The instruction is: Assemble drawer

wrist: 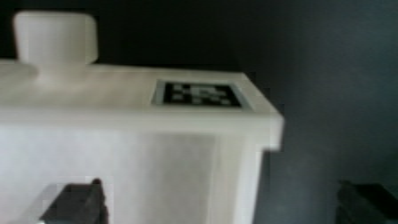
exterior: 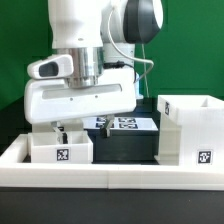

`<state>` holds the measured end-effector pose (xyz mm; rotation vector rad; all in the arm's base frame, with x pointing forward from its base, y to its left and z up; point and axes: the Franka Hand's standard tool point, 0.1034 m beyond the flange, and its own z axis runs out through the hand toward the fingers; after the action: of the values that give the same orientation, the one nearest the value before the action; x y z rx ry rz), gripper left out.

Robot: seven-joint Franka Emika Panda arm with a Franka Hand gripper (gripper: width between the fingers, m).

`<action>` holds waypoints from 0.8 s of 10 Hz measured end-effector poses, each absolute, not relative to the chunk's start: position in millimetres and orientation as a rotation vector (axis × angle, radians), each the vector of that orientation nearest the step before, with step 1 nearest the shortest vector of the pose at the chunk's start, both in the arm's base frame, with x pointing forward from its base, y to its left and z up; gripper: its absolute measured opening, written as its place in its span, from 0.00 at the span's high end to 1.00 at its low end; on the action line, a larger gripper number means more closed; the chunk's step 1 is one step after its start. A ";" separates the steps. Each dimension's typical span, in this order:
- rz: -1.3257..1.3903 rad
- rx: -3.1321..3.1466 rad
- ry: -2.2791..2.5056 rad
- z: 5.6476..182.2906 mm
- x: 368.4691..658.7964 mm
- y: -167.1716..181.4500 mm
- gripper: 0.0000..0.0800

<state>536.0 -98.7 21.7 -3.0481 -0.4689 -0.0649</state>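
Note:
A small white drawer tray (exterior: 60,150) with a black-and-white tag on its front stands at the exterior view's left. My gripper (exterior: 66,130) hangs just above its right edge. In the wrist view the tray (wrist: 125,130) fills most of the frame, with a tag (wrist: 199,95) on it and a round knob (wrist: 54,38) at its far end. My gripper (wrist: 222,205) is open, one dark fingertip (wrist: 80,200) over the tray and the other beyond its side over the dark table. The tall boxy shell (exterior: 190,130) stands at the exterior view's right. A second tray is not in view.
The marker board (exterior: 125,124) lies on the black table between the tray and the shell. A long low white border rail (exterior: 110,176) runs along the front. A green wall stands behind the arm.

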 end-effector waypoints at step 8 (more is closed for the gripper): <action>-0.039 -3.051 -0.462 4.4 528.8 -98.9 0.46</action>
<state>528.8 -98.9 4.4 -3.0507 -0.4616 -0.0387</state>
